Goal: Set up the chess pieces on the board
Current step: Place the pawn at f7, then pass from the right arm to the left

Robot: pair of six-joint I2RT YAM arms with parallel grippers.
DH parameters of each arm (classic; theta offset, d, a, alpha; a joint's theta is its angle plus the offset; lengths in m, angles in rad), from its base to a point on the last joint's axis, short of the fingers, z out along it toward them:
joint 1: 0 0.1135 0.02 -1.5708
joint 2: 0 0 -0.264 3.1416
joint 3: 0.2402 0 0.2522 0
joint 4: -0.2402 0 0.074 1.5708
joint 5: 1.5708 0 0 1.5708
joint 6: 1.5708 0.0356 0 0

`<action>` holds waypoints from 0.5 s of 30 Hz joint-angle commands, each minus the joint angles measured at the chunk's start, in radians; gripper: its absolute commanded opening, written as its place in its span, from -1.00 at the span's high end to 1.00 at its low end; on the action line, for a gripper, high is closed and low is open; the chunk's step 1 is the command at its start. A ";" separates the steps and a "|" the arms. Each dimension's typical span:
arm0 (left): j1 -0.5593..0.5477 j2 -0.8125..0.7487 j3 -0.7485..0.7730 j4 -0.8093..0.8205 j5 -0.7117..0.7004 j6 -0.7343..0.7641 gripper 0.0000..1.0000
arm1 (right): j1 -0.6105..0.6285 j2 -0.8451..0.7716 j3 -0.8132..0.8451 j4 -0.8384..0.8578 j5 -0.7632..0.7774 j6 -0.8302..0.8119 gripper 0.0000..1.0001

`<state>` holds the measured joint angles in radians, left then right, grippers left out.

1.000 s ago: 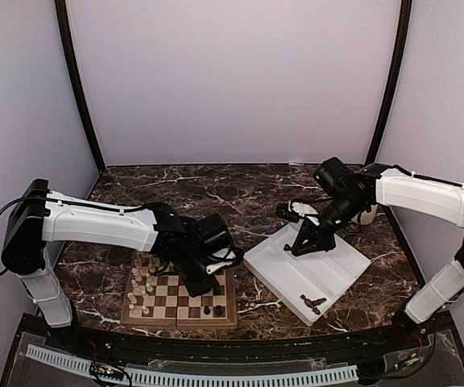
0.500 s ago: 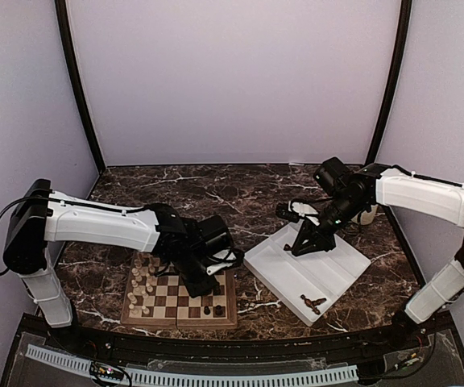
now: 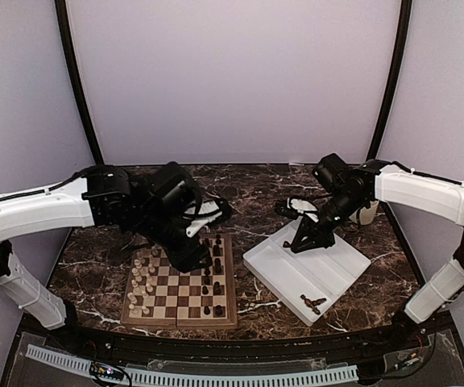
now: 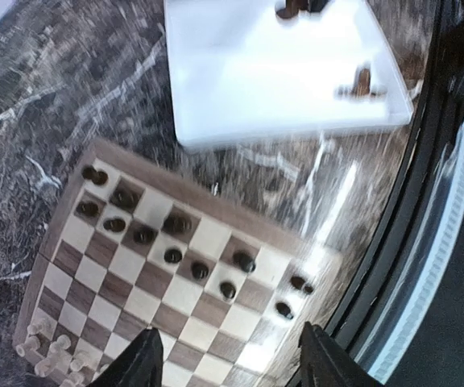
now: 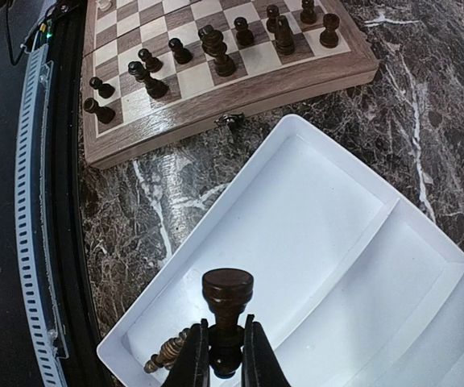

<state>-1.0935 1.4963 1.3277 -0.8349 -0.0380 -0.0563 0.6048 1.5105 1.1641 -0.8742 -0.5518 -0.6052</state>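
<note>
The fingers (image 5: 197,359) of the right gripper (image 5: 226,361) pinch a dark brown turned wooden chess piece (image 5: 227,300) low on its stem, tipped on its side over the white rectangular plastic tray (image 5: 321,242). It does not touch the tray floor. The left gripper (image 4: 232,363) hangs with its fingers spread around nothing, above the square wooden chessboard (image 3: 176,322). On its brown and cream squares, dark chessmen (image 3: 216,266) stand along the right side and cream chessmen (image 3: 139,282) along the left. Board and tray lie near each other, not touching, on a dark marble-patterned tabletop (image 3: 240,189) enclosed by pale lavender walls (image 3: 232,81). A few loose dark pieces (image 3: 311,303) lie tipped in the tray. The left wrist view is blurred, and a white object (image 3: 369,214) behind the right arm is mostly hidden.
</note>
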 commanded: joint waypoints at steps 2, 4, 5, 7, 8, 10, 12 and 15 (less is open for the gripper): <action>0.123 -0.044 0.039 0.298 0.144 -0.208 -0.26 | 0.054 0.025 0.111 -0.022 0.034 -0.030 1.00; 0.171 -0.014 0.032 0.447 0.244 -0.306 -0.26 | 0.082 0.034 0.151 -0.038 0.045 -0.039 1.00; 0.182 0.011 0.032 0.492 0.300 -0.331 -0.26 | 0.095 0.039 0.173 -0.048 0.050 -0.042 1.00; 0.205 0.050 0.030 0.638 0.379 -0.391 -0.26 | 0.116 0.048 0.211 -0.064 0.061 -0.045 1.00; 0.214 0.064 0.029 0.670 0.405 -0.420 -0.26 | 0.125 0.052 0.228 -0.068 0.065 -0.044 1.00; 0.221 0.107 0.027 0.748 0.481 -0.463 -0.26 | 0.138 0.061 0.259 -0.071 0.068 -0.041 1.00; 0.223 0.151 0.030 0.803 0.560 -0.500 -0.26 | 0.144 0.070 0.287 -0.072 0.063 -0.036 1.00; 0.224 0.195 0.021 0.870 0.642 -0.530 -0.27 | 0.152 0.087 0.321 -0.076 0.060 -0.032 1.00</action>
<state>-0.8715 1.6695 1.3666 -0.1490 0.4149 -0.4843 0.7441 1.5711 1.4307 -0.9291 -0.4961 -0.6353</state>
